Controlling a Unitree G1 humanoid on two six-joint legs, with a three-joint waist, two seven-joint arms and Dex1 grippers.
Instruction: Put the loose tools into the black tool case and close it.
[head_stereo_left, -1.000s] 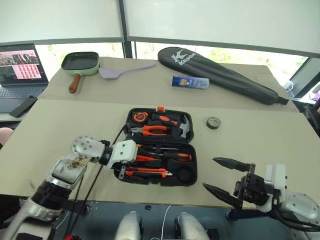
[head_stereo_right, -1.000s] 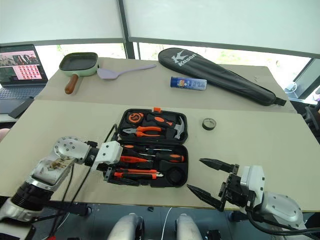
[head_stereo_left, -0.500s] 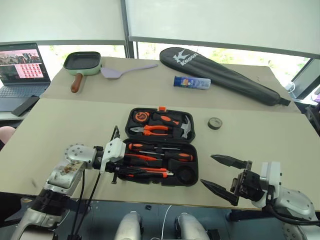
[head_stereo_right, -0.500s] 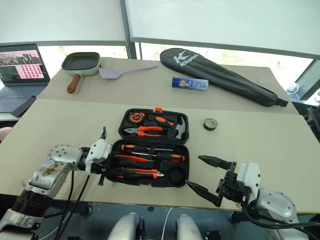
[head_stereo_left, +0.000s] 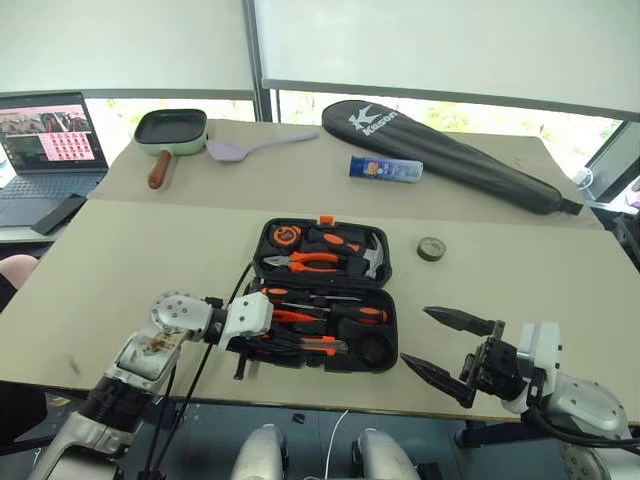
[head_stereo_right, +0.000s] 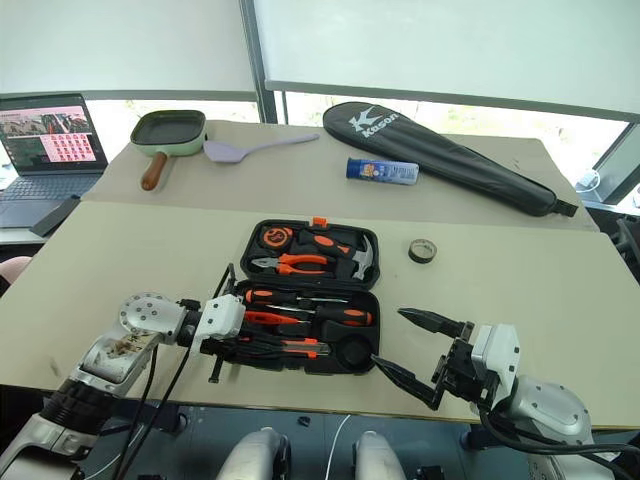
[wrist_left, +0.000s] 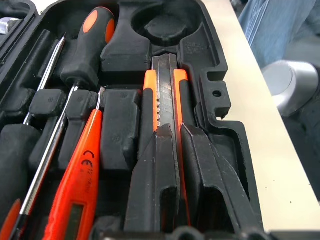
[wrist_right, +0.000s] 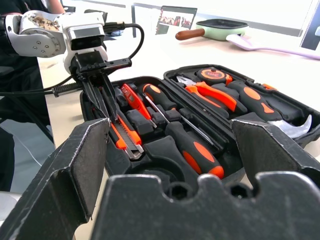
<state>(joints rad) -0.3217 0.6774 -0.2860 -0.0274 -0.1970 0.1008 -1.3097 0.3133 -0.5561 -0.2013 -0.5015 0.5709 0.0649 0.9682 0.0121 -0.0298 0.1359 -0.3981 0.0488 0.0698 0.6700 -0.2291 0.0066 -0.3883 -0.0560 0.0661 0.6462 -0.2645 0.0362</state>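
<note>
- Racket bag (head_stereo_left: 450, 152), far side of table: white "Kason" logo.
- Tool case (head_stereo_left: 325, 295) lies open mid-table; tape roll (head_stereo_left: 431, 248) still loose to its right.
- Left gripper (wrist_left: 180, 165) has sunk and its jaws have pressed together on the utility knife (wrist_left: 162, 95) in its slot.
- Right gripper (head_stereo_left: 445, 345) unchanged, jaws spread, holding nothing.
- Tester pen (wrist_left: 80, 175): "CE" mark.

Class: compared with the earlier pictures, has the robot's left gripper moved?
Yes. The left gripper has closed its fingers and sunk toward the near edge of the open black plastic tool case, over the orange-black utility knife.
</note>
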